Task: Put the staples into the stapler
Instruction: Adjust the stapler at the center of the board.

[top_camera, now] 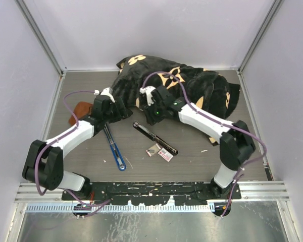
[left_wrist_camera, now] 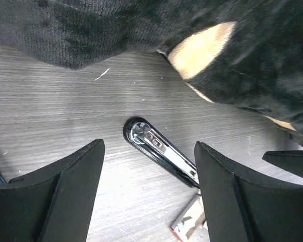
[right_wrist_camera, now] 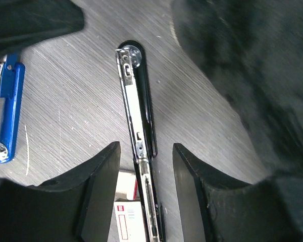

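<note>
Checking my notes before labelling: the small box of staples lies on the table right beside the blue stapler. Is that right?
Not quite. The box of staples lies on the table right beside the black stapler, not the blue stapler. The top view shows it.

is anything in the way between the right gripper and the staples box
Nothing visible. The right gripper hangs open over the black stapler, and the staples box lies uncovered right beside that stapler's near end. The dark cloth sits off to the other side.
</note>
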